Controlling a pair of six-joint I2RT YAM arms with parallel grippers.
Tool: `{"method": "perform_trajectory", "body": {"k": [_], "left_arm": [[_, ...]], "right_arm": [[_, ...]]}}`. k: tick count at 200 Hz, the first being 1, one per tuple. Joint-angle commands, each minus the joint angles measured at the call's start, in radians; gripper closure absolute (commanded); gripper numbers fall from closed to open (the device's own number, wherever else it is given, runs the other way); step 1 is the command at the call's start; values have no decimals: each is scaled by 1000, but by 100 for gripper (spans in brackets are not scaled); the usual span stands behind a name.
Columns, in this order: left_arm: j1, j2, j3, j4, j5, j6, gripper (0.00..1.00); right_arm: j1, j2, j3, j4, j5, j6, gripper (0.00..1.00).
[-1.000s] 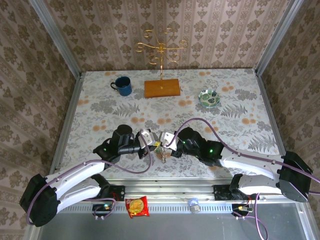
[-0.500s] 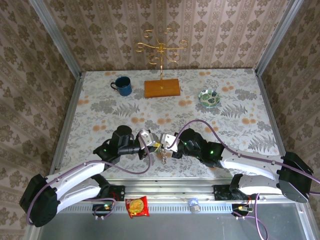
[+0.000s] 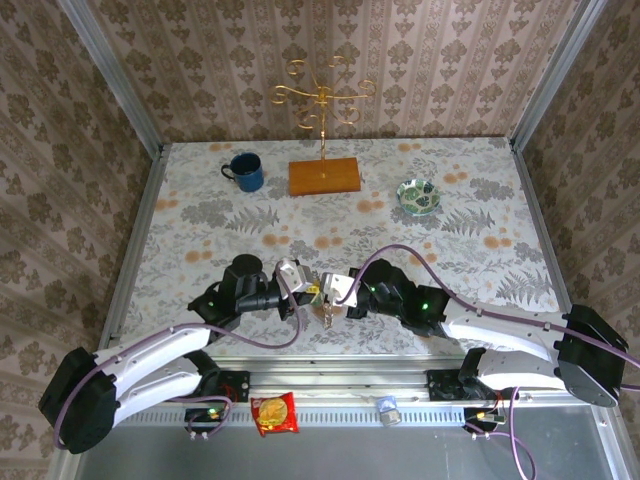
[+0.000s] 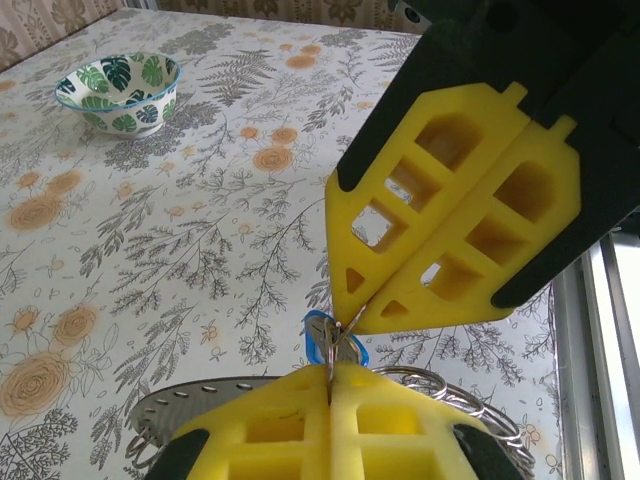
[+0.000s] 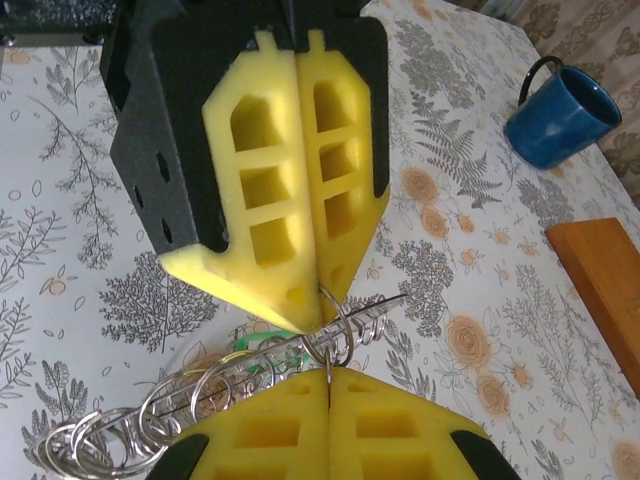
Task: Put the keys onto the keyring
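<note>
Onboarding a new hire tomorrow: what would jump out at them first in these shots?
The yellow-fingered left gripper and right gripper meet tip to tip over the near middle of the floral-patterned table, both shut. The left pinches a thin silver wire ring, the right a thin bit of metal beside a bunch of silver wire rings. At the far edge stands an ornate gold wire stand on an orange wooden block.

Lower centre: left gripper (image 4: 330,372), yellow fingers pressed together, thin metal wire protruding from their seam, blue key behind it, with a cluster of wire rings (image 4: 480,405) just to its right. Upper right: right gripper (image 4: 360,312), yellow fingers likewise together, tip meeting a thin metal sliver above the key. Upper left: leaf-patterned bowl (image 4: 130,112) on floral bench (image 4: 200,230).
</note>
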Motion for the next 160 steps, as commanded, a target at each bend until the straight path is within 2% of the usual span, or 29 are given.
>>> {"method": "perform_trajectory", "body": {"k": [1, 58, 89, 160], "left_arm": [[-3, -11, -5, 114, -14, -44, 100], [-3, -11, -18, 138, -25, -59, 100], [-3, -12, -23, 152, -23, -61, 100], [-4, -11, -39, 184, -17, -51, 100]], "right_arm": [[9, -12, -18, 5, -29, -48, 97], [18, -12, -14, 3, -37, -81, 83], [20, -11, -3, -8, -28, -90, 69], [12, -90, -55, 29, 27, -56, 68]]}}
